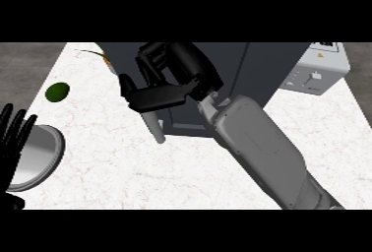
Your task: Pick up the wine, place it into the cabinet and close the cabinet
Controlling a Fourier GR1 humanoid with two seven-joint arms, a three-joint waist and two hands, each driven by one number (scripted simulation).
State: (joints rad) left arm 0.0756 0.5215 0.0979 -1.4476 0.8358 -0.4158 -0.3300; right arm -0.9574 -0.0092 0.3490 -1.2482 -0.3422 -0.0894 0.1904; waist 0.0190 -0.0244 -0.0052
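While the white marble counter (181, 167) fills most of the head view, a dark grey cabinet (254, 69) stands at its far side with a grey handle (155, 129) hanging down at its front, and the right forearm (265, 147) slants up across it from the lower right. At the end of that arm the right hand (170, 74) is raised before the cabinet with fingers curled, though whether they hold the wine cannot be told, since no bottle shows plainly. Smaller things follow: a toaster (320, 69) at the far right, a metal plate (40, 157) at the left edge with the open left hand (13, 142) resting fingers-up over it, and a green lime (57, 91) beyond
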